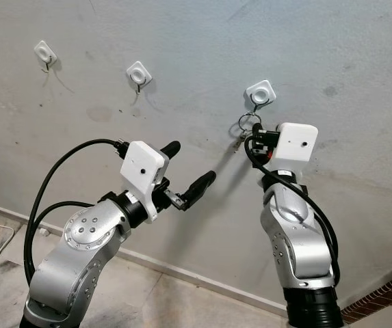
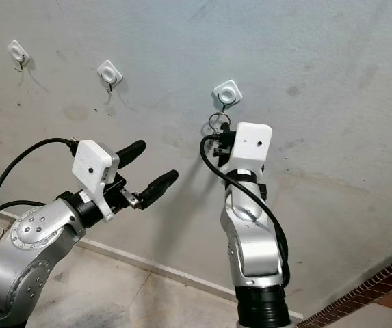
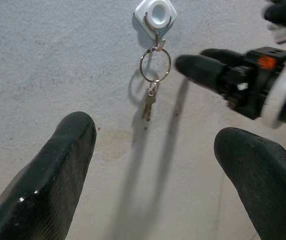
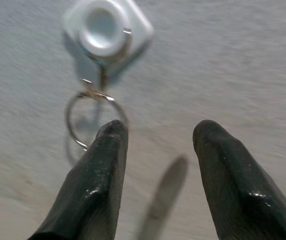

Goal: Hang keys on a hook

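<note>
From the left eye, three white hooks sit on the wall (image 1: 332,61). The keys (image 1: 245,130) hang on their ring from the right-hand hook (image 1: 261,93); the other two hooks (image 1: 139,74) (image 1: 45,52) carry nothing. The right gripper (image 1: 256,137) is raised just below that hook, close against the ring. The left gripper (image 1: 190,167) is held up well to the left of it, jaws spread wide and holding nothing.

The right eye gives the same layout: ring and keys (image 2: 216,124) dangle under the hook (image 2: 227,93), with the right arm's white wrist box just beside them.

The left wrist looks at the wall between its two fingers (image 3: 58,170), wide apart. The ring (image 3: 155,65) is caught on the wire of the hook (image 3: 155,15) and the keys (image 3: 147,102) hang straight down below it. A finger of the right gripper reaches in just beside the ring, apparently apart from it.

The right wrist view is blurred. Its two fingers (image 4: 95,185) stand apart with nothing between them; the ring (image 4: 90,120) sits just past the tip of one.

As I judge it, the hanging itself is done and the release is the step in hand. The next move calls for drawing the right gripper straight back from the wall without snagging the ring or lifting it off the wire.
</note>
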You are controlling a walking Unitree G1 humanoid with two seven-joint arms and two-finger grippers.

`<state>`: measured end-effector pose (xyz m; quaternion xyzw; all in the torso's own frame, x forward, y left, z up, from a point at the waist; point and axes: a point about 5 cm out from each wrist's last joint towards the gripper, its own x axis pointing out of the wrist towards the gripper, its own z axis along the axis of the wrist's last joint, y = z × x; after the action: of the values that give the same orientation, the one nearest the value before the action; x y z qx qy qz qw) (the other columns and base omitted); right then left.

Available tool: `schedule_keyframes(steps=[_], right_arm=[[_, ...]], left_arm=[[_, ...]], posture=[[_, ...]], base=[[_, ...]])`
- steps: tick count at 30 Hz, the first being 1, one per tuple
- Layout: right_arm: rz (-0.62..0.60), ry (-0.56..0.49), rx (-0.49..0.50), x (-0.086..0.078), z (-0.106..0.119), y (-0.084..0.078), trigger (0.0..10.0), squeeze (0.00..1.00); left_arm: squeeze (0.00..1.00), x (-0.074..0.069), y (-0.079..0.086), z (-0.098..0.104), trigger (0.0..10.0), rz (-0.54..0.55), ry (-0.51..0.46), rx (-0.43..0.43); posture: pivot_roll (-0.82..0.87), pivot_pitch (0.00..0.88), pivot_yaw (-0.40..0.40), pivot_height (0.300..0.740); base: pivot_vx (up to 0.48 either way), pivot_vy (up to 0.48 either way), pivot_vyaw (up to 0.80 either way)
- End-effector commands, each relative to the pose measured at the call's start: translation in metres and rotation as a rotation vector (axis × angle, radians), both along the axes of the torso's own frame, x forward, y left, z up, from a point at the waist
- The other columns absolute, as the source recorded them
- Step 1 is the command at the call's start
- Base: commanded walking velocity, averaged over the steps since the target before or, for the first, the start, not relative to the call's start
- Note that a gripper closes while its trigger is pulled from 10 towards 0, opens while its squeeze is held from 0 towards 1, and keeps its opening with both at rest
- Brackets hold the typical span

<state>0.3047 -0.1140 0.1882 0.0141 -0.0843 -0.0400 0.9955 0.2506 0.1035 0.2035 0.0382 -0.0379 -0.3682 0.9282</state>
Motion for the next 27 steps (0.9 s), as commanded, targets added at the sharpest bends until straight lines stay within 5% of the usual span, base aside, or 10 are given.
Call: schedule_keyframes(steps=[1,14,23,24,25,27], right_arm=[[-0.008,-0.028,-0.024,-0.006,0.002,-0.007,10.0,1.00],[-0.025,0.008,-0.121,-0.039,-0.009,-0.042,10.0,1.00],[0.047,0.030,-0.143,-0.054,-0.011,-0.046,10.0,1.00],[0.050,0.033,-0.141,-0.054,-0.011,-0.046,10.0,0.98],[0.055,0.036,-0.140,-0.054,-0.011,-0.045,10.0,0.76],[0.066,0.042,-0.137,-0.054,-0.011,-0.044,10.0,0.72]], left_arm=[[0.00,-0.001,-0.002,-0.001,10.0,-0.013,0.002,0.005],[0.00,0.001,-0.007,-0.011,10.0,-0.020,0.017,-0.007],[0.00,0.004,0.018,-0.044,10.0,0.161,0.058,0.071],[0.00,0.005,0.019,-0.045,10.0,0.165,0.064,0.069],[0.00,0.005,0.020,-0.047,10.0,0.169,0.072,0.065],[0.00,0.006,0.021,-0.049,10.0,0.179,0.082,0.056]], posture=[[0.22,0.000,-0.014,0.740],[0.14,0.000,-0.011,0.740],[0.12,0.000,-0.026,0.740],[0.12,0.000,-0.026,0.740],[0.12,0.000,-0.030,0.740],[0.12,0.000,-0.035,0.740]], base=[[0.000,0.000,0.00],[0.000,0.000,0.00],[0.000,0.000,0.00],[0.000,0.000,0.00],[0.000,0.000,0.00],[0.000,0.000,-0.40]])
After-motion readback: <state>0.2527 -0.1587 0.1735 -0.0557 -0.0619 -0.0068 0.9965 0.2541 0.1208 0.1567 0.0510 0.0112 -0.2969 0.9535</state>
